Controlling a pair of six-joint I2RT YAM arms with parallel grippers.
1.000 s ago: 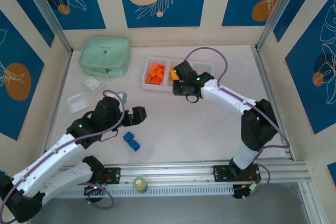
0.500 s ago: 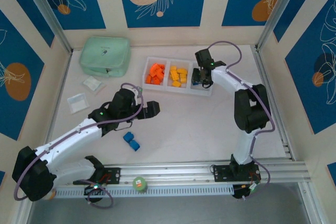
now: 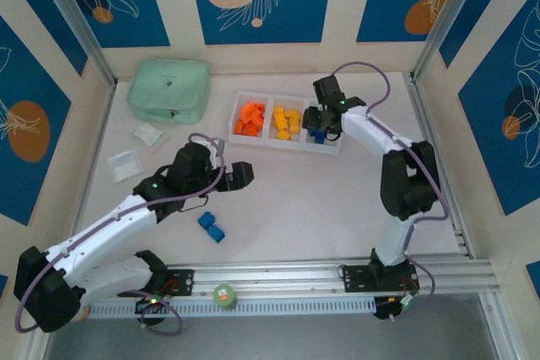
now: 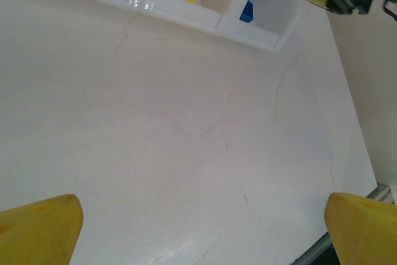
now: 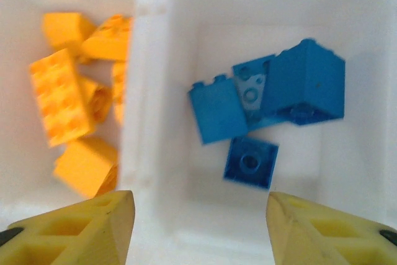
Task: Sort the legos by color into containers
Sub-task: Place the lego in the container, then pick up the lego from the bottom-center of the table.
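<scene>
The white three-compartment tray (image 3: 278, 144) holds orange legos (image 3: 250, 118) on the left, yellow legos (image 3: 288, 122) in the middle and blue legos (image 3: 317, 133) on the right. My right gripper (image 3: 326, 120) hovers over the right compartment, open and holding nothing. In the right wrist view a small blue brick (image 5: 250, 162) lies loose beside other blue bricks (image 5: 291, 91), just beyond the gripper (image 5: 201, 228). Yellow bricks (image 5: 65, 100) lie past the divider wall (image 5: 152, 91). Two blue bricks (image 3: 211, 226) rest on the table. My left gripper (image 3: 240, 174) is open above bare table (image 4: 201, 234).
A mint green pouch (image 3: 169, 90) sits at the back left, with two small clear bags (image 3: 149, 134) (image 3: 125, 165) in front of it. A green roll (image 3: 224, 295) lies on the rail at the near edge. The cell walls close in on both sides.
My right gripper swung from the tray's middle compartment to the right one and opened, leaving a blue brick in it. My left arm moved right and toward the tray, still open.
</scene>
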